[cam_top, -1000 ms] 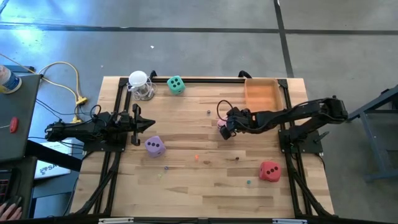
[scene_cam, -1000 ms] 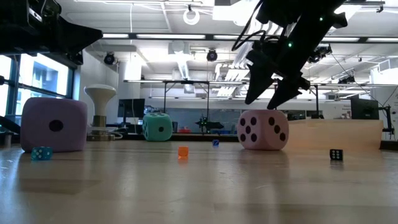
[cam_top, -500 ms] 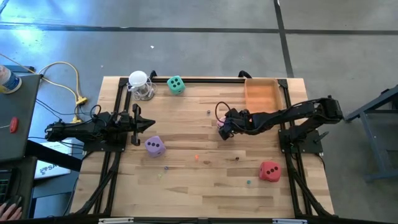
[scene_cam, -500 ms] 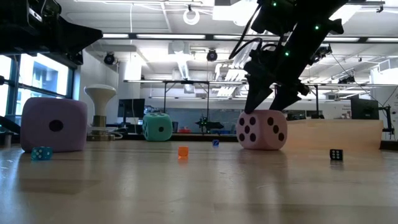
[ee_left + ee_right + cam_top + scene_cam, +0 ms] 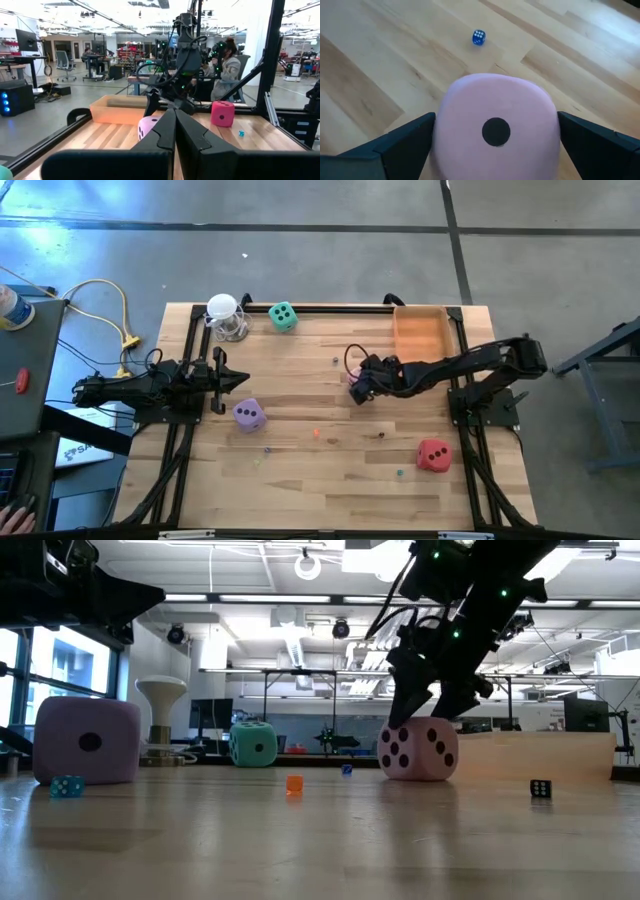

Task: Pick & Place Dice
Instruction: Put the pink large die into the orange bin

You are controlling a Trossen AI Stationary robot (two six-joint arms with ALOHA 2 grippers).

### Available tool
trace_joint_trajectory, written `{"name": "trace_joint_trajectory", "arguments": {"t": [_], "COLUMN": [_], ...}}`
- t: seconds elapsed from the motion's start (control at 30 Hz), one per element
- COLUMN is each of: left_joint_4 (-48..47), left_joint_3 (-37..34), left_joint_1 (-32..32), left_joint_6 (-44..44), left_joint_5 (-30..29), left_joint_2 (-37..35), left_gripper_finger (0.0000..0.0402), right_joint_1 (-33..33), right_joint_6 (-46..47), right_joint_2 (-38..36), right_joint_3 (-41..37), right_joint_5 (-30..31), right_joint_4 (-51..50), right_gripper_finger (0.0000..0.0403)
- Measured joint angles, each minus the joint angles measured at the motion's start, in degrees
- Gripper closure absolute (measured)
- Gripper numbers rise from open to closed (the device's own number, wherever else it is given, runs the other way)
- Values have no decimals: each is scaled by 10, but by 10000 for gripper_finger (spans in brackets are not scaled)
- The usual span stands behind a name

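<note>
The right gripper [image 5: 432, 712] has come lower, its wide-open fingers now straddling the pink die [image 5: 418, 750].

Both arms [image 5: 470, 365] are matte black, slender and jointed. Looping black cables [image 5: 395, 585] trail off the right one, and small green lights [image 5: 460, 612] glow on its wrist.

Pink die [image 5: 495, 125] with dark pips, purple die [image 5: 249, 414], mint green die [image 5: 283, 315], red die [image 5: 433, 453]; pale wooden tabletop [image 5: 300, 470]; orange tray [image 5: 420, 332]; tiny blue die [image 5: 478, 37].
</note>
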Motion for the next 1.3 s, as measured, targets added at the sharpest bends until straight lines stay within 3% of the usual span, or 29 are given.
{"name": "trace_joint_trajectory", "arguments": {"t": [0.2, 0.57, 0.83, 1.3], "left_joint_4": [0, 0, 0, 0], "left_joint_3": [0, 0, 0, 0], "left_joint_1": [0, 0, 0, 0], "left_joint_6": [0, 0, 0, 0], "left_joint_5": [0, 0, 0, 0], "left_joint_2": [0, 0, 0, 0], "left_gripper_finger": [401, 401, 401, 401], "right_joint_1": [-3, -2, -1, 12], "right_joint_6": [-1, -1, -1, 12], "right_joint_2": [31, 14, 12, -155], "right_joint_3": [-2, -2, -2, -1], "right_joint_5": [-17, -5, 0, 74], "right_joint_4": [8, 14, 15, -116], "right_gripper_finger": [3, 31, 28, 30]}}
